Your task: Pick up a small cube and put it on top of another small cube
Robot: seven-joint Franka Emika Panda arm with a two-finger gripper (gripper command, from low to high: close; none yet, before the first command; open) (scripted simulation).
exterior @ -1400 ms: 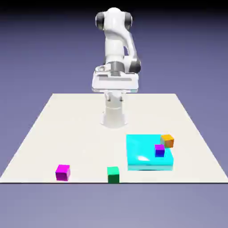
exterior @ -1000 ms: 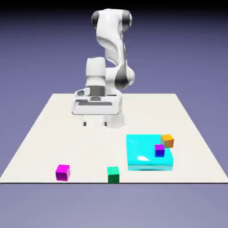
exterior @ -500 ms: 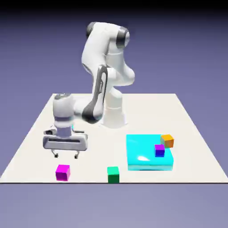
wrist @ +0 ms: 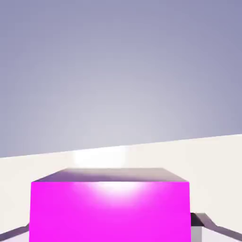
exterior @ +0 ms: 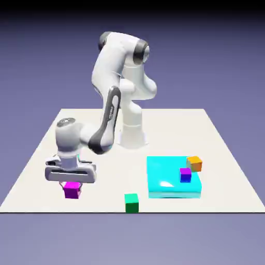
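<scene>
The magenta cube has risen from its place near the front edge of the surface, at the exterior view's left. The pincer is closed on its sides, and the cube hangs below it. It looks light, stiff and perhaps smooth; opposite side faces, gripped squarely, should serve best. The hand view shows its glossy pink face filling the grip; only the exterior view shows, rightward, the green cube, then the cyan block with the purple-topped cube, and the orange cube.

Magenta cube gripped beneath the hand.
The small, plain magenta-pink cube sits squarely between the fingertips of the gripper, directly under the hand; its bright, flat face is turned up toward the palm, glossy near one edge, and an adjoining side looks darker, greyish purple.
</scene>
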